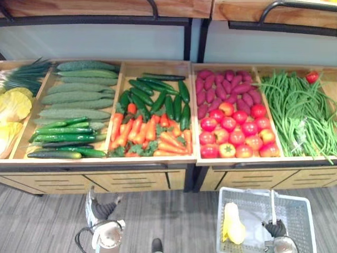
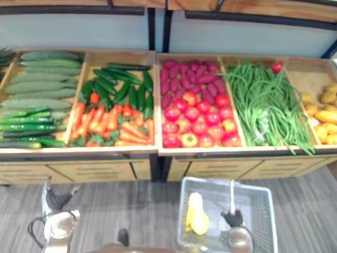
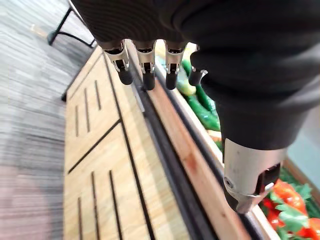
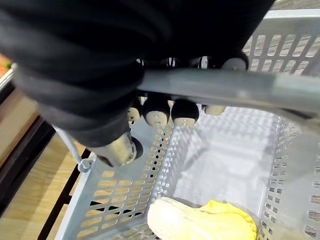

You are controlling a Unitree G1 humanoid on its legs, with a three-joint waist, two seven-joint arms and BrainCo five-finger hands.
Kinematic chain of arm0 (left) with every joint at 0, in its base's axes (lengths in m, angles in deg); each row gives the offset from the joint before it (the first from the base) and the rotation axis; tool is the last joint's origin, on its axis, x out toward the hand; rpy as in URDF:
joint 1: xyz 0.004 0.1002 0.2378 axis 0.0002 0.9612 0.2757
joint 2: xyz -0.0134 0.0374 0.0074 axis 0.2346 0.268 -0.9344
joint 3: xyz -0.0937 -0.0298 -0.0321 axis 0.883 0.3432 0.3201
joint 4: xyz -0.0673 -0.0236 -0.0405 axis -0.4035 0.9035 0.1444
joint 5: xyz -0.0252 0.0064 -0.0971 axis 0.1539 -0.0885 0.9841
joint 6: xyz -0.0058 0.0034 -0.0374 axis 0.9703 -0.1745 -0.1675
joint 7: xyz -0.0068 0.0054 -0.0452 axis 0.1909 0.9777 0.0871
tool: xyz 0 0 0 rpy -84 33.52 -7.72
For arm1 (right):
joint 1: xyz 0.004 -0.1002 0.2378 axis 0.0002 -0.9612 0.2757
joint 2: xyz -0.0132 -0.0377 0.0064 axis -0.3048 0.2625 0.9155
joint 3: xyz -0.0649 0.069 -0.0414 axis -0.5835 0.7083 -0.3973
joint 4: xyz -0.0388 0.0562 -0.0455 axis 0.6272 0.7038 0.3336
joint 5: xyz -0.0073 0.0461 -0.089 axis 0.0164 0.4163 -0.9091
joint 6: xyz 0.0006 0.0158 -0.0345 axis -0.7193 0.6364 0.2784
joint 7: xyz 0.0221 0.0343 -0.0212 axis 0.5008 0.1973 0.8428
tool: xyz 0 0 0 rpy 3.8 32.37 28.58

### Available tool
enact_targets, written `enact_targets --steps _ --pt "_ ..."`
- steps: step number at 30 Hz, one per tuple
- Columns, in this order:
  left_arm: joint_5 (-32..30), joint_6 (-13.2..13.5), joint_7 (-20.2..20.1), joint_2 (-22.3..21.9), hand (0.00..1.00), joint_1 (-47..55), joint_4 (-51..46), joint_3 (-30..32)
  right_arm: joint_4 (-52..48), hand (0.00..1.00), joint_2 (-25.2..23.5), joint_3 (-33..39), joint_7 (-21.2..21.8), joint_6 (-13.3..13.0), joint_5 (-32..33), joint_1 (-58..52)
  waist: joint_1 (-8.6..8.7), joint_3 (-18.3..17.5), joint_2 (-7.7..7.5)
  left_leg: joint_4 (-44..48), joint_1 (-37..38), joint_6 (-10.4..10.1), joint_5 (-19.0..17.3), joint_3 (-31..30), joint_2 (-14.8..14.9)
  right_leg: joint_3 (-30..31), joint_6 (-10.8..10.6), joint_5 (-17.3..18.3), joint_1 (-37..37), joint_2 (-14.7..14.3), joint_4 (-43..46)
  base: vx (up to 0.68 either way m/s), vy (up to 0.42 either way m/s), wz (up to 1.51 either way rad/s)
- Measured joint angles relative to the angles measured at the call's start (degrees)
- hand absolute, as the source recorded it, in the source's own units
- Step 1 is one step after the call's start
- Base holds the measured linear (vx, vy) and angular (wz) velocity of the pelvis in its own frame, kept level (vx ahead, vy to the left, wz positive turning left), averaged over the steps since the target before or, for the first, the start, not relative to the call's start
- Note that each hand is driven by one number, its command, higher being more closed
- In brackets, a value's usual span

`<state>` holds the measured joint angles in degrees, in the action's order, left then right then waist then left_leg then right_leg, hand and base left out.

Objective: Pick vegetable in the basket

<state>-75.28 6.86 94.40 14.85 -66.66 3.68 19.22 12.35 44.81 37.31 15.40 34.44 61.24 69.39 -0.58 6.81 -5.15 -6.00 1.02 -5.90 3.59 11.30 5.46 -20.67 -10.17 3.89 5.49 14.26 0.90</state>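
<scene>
A grey plastic basket (image 1: 310,213) hangs low in front of the produce stand, at the right. My right hand (image 1: 275,228) is shut round its handle (image 4: 225,92), fingers (image 4: 156,110) curled under the bar. Inside the basket lies one pale yellow leafy vegetable (image 1: 233,224), which appears again on the basket floor (image 4: 200,222). My left hand (image 1: 102,210) hangs low at the left before the stand's drawers, fingers (image 3: 145,65) straight and holding nothing.
The wooden stand (image 1: 158,161) holds cucumbers (image 1: 73,97), carrots (image 1: 145,134) with dark green peppers (image 1: 163,100), tomatoes (image 1: 234,134) below purple sweet potatoes (image 1: 221,84), green beans (image 1: 297,110) and yellow cabbages (image 1: 13,105). Grey floor lies below.
</scene>
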Motion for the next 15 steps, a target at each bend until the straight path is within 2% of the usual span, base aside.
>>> enact_targets --steps 3,6,11,15 --pt "-0.05 -0.32 -0.08 -1.12 0.00 1.05 0.59 0.17 0.00 1.00 -0.54 0.07 -0.40 0.00 0.00 -0.25 -0.02 -0.08 -0.34 0.01 -0.81 0.02 0.05 -1.15 -0.12 -1.23 -0.07 -0.02 0.23 -0.01 -0.12 0.04 -0.017 0.18" --pt "-0.31 -0.35 0.27 -1.40 0.00 0.91 -0.03 0.43 0.00 1.00 -0.68 0.03 -1.11 0.01 -0.03 -0.51 -1.02 -0.08 -0.38 0.02 -0.79 0.00 0.06 -1.22 -0.21 -1.56 -0.08 -0.04 0.67 -0.01 -0.44 0.04 -0.012 0.09" --pt "-3.72 -0.35 4.77 -1.13 0.00 0.38 -9.28 1.22 -0.01 1.00 -0.64 -0.10 -1.76 -0.18 -0.07 -0.20 -1.11 -0.14 -0.32 0.02 -0.72 -0.03 0.11 -1.22 -0.20 -1.63 -0.08 -0.04 0.81 -0.07 -0.55 0.01 -0.003 0.02" --pt "-5.89 -0.39 5.89 -0.78 0.00 -1.33 -13.96 1.05 0.00 1.00 -0.63 -0.24 -1.78 -0.18 -0.07 -0.18 -1.04 -0.19 -0.22 0.02 -0.33 -0.05 0.14 -0.96 -0.08 -1.20 -0.07 -0.04 0.73 -0.07 -0.08 -0.01 -0.006 -0.05"
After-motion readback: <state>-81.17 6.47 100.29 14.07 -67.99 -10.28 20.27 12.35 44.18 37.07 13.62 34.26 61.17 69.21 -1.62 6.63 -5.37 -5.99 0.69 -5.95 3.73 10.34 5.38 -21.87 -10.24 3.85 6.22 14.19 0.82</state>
